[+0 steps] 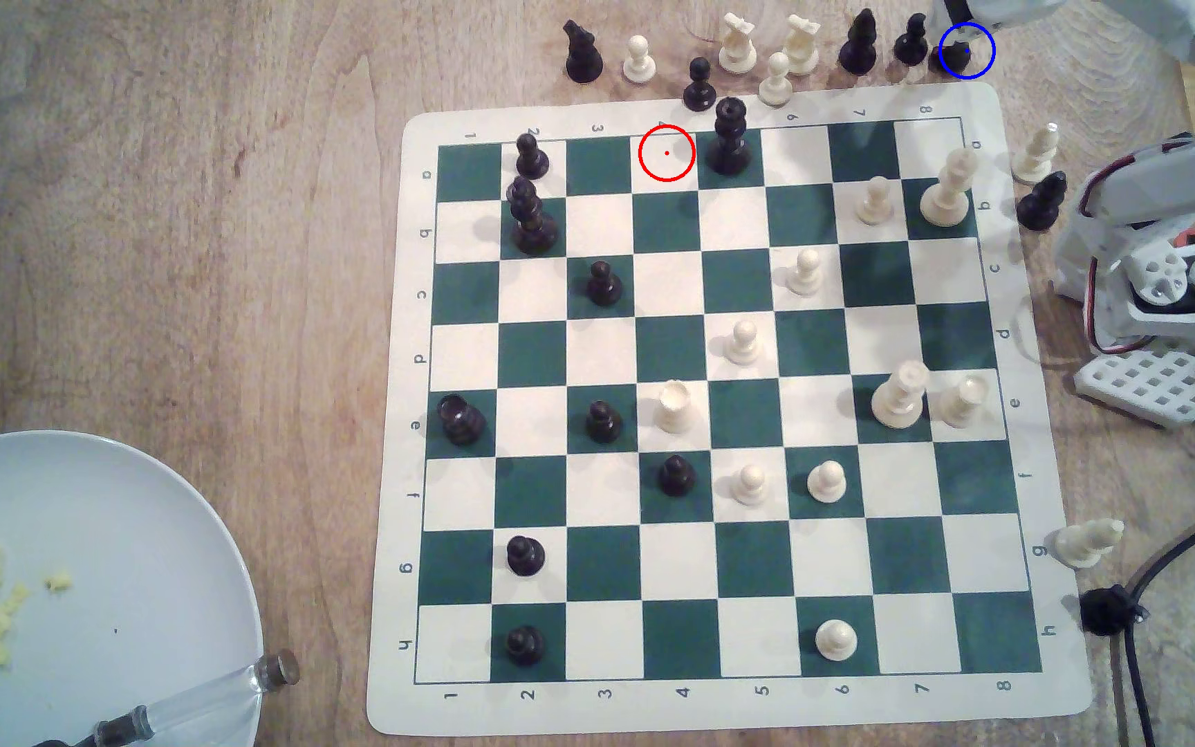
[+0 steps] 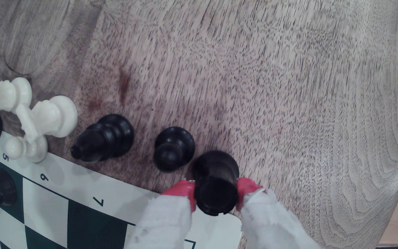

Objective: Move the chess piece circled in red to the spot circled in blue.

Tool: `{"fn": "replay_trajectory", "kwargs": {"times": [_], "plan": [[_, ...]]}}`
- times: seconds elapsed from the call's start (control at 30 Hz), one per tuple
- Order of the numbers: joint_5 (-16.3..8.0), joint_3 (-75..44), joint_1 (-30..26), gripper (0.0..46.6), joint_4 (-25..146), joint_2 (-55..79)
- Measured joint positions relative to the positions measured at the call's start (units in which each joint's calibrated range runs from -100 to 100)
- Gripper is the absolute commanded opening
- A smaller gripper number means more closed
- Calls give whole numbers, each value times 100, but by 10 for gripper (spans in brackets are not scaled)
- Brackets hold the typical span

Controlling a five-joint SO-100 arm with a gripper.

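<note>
Stout glossy black chess piece (image 2: 216, 182) clamped between red-tipped end effector (image 2: 216, 191) fingers, over grainy wooden table (image 2: 265, 83)

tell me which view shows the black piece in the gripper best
The wrist view. There the chess piece is large and close, its broad top between the red-tipped fingers of the gripper, off the board on bare wood. In the exterior view it is a small dark shape inside the blue ring, partly overlapped by the arm.

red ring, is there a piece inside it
No, the red ring encloses a bare white square; the black piece sits in the blue ring.
</note>
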Motion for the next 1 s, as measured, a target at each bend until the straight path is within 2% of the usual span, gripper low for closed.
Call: {"fn": "replay_trajectory", "kwargs": {"times": [0.37,0.43,0.53,1.0], "plan": [[44,117,118,6,0,-8],[44,117,118,27,0,-8],[44,117,118,97,-72,-8],[98,181,214,148,-56,-101]]}}
